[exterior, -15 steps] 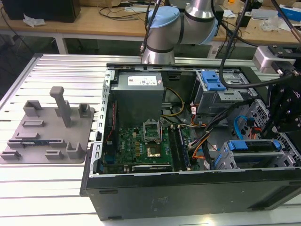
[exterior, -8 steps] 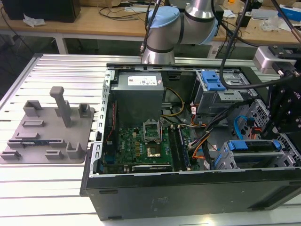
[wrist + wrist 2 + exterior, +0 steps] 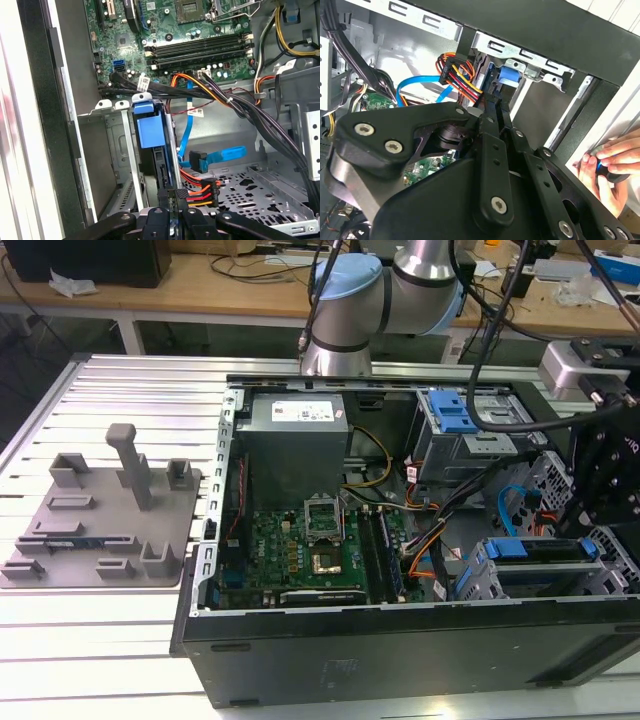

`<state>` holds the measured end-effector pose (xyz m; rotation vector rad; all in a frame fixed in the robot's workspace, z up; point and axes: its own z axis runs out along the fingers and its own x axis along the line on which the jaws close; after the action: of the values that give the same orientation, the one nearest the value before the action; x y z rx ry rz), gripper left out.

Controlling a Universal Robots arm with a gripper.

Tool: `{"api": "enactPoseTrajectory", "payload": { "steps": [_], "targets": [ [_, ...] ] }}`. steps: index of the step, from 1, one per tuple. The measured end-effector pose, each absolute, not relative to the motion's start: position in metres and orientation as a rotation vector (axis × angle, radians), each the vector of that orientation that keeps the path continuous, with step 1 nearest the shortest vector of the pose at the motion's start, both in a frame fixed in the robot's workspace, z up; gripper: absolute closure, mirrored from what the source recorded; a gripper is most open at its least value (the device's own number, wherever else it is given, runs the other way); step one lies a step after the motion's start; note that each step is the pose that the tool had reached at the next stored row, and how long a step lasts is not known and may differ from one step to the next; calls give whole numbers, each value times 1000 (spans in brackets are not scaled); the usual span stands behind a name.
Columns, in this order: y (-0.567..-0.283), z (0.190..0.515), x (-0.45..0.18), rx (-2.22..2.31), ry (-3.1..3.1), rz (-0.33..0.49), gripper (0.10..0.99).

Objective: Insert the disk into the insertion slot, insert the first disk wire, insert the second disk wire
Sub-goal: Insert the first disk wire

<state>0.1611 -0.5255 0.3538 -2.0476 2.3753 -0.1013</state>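
Note:
The disk [image 3: 150,125], in its bright blue frame, sits inside the insertion slot [image 3: 111,150], a low grey metal cage at the case's front corner. In the exterior view the disk [image 3: 530,548] lies in that cage [image 3: 545,585] on the exterior view's right, under my black gripper [image 3: 590,530]. In the first wrist view my gripper [image 3: 170,199] stands at the disk's rear edge, fingers close together. A black connector with red, orange and yellow wires [image 3: 199,192] lies right beside them, also seen in the second wrist view [image 3: 454,74] next to the gripper [image 3: 494,102]. A blue flat cable [image 3: 212,156] hangs loose nearby.
A taller cage with a blue latch [image 3: 455,420] stands behind the slot. The motherboard [image 3: 310,550] and power supply [image 3: 295,440] fill the case's other half. Thick black cable bundles [image 3: 250,107] cross near the cage. A person's hands hold a small dark device away from the case. A grey fixture plate [image 3: 100,520] lies outside.

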Motion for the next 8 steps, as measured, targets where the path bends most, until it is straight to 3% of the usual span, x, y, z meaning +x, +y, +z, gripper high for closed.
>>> {"api": "enactPoseTrajectory", "payload": {
  "steps": [8],
  "targets": [
    [-526,353,161,-2048,2375,-102,922]
  ]
}}
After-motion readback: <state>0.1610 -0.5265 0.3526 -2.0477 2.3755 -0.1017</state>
